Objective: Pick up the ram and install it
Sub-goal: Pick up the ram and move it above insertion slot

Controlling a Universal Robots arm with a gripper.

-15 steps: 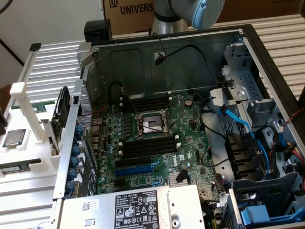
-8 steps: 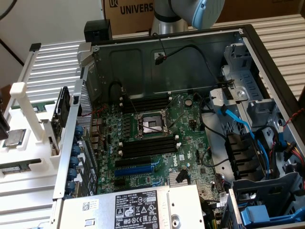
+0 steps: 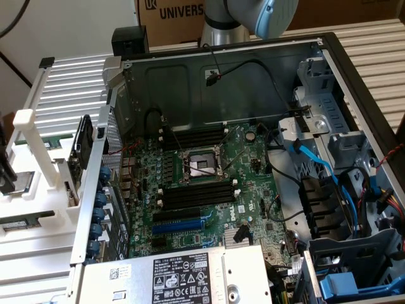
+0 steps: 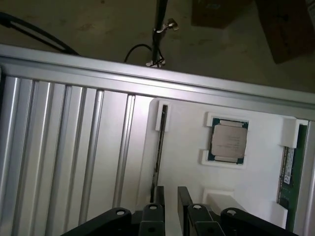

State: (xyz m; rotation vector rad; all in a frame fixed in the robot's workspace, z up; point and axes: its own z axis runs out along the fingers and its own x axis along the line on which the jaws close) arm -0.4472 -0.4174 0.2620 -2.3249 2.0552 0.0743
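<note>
Wrist view: gripper (image 4: 171, 192) hangs over the white tray (image 4: 182, 157), jaws parted a narrow way, nothing between them. Processor chip (image 4: 229, 142) sits in its square pocket on the tray. The ram (image 4: 159, 147) stands on edge in a slot beside the chip, on the side toward the ribbed metal panel (image 4: 64, 147). It shows edge-on as a thin dark strip, so this is probably the stick, though chips and label can't be made out. Its near end runs up toward one finger (image 4: 158, 196), offset from the gap between the jaws; contact with that finger can't be told. On the chip's far side a green board (image 4: 290, 167) with a white label lies along the tray's edge, well apart from the jaws.

Exterior view: gripper at the left edge, over the tray beside the open computer case (image 3: 177, 88); long black slots (image 3: 193, 195) flank the processor socket (image 3: 199, 166) on the motherboard (image 3: 247, 171).
</note>
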